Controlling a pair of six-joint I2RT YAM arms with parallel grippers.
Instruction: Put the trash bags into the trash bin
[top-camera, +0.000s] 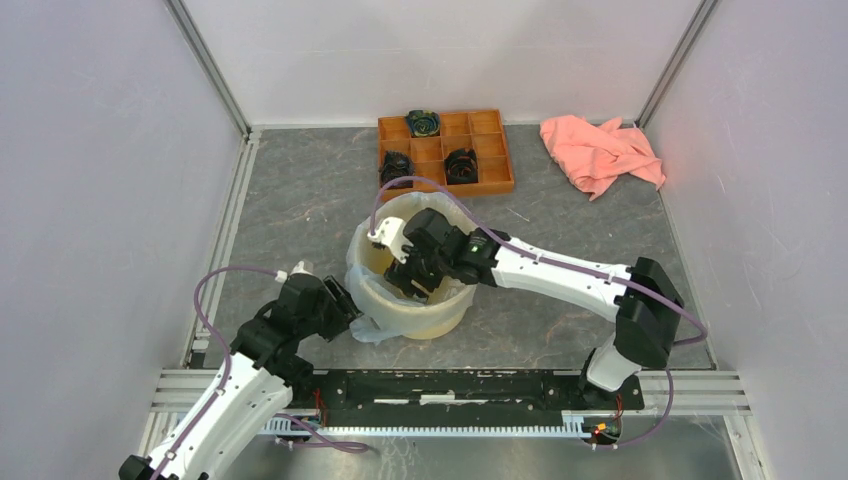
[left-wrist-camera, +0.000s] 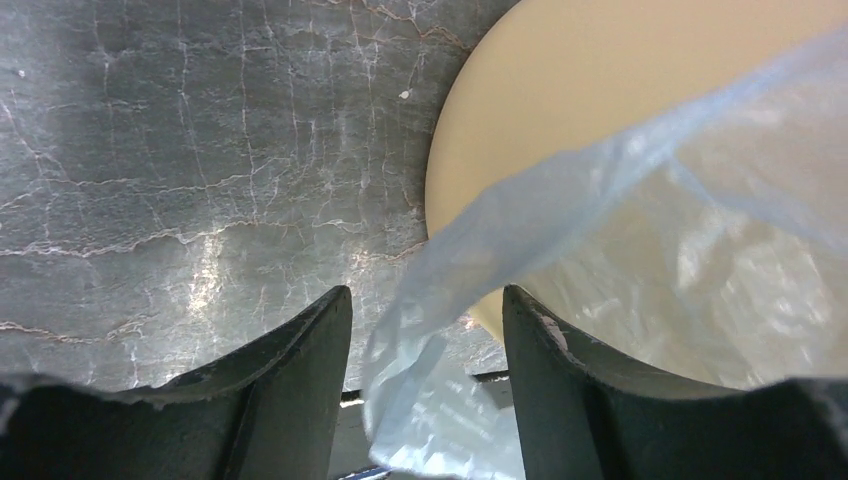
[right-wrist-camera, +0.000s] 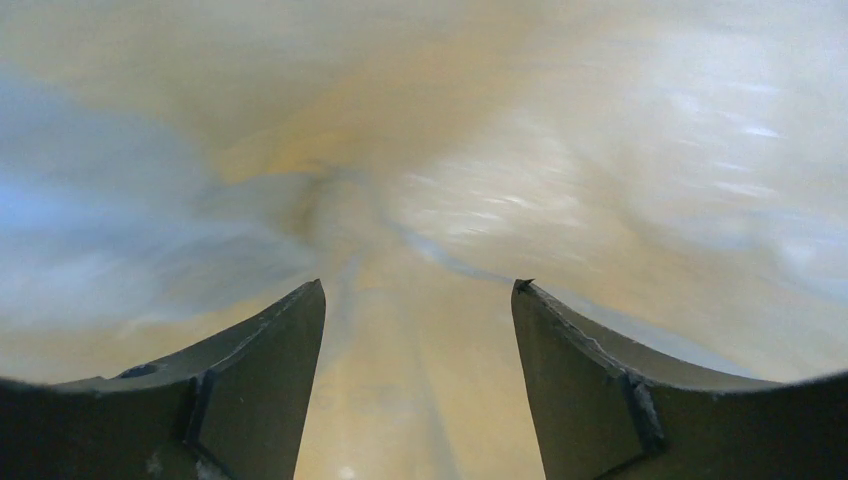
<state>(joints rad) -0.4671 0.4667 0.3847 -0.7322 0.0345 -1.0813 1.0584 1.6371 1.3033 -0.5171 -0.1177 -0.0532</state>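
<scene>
The pale yellow trash bin stands mid-table. The thin blue-grey trash bag lines its inside and spills over its left rim down to the table. My left gripper is open beside the bin's lower left. In the left wrist view a fold of the bag hangs between the spread fingers of the gripper, next to the bin's wall. My right gripper reaches down inside the bin. In the right wrist view it is open, with the bag against the yellow inside.
A compartmented orange-brown wooden tray with dark coiled items sits behind the bin. A salmon-pink cloth lies at the back right. Aluminium rails run along the left edge and the near edge.
</scene>
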